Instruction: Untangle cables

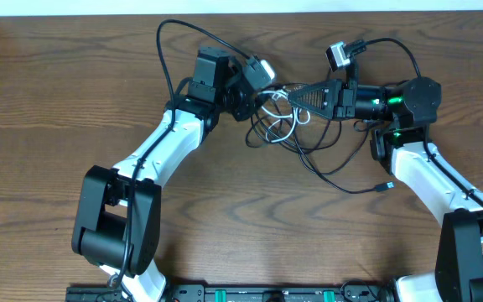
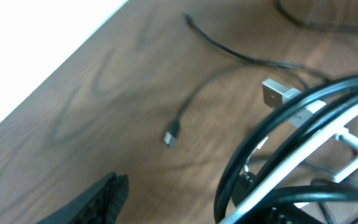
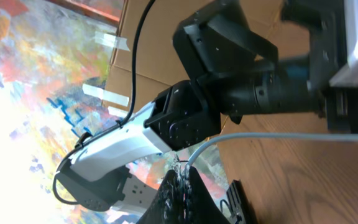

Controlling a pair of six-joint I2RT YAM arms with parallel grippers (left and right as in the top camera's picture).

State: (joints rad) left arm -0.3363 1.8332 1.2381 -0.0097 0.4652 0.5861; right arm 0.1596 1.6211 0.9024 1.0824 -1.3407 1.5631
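R end effector (image 3: 180, 175) pinches white cable (image 3: 291, 136), blk cables (image 2: 260, 132) tangled nearby.

Dark wood-grain desk (image 1: 250, 243) — white strip (image 1: 225, 7) along far edge; beyond, taped cardboard (image 3: 157, 68) and a bright multicoloured painted surface (image 3: 23, 74).

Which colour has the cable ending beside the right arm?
Black; the cable shows best in the overhead view.

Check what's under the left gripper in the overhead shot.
Looped cables, black and white, with a silver USB plug. The left gripper covers where the loops cross and whether it touches them.
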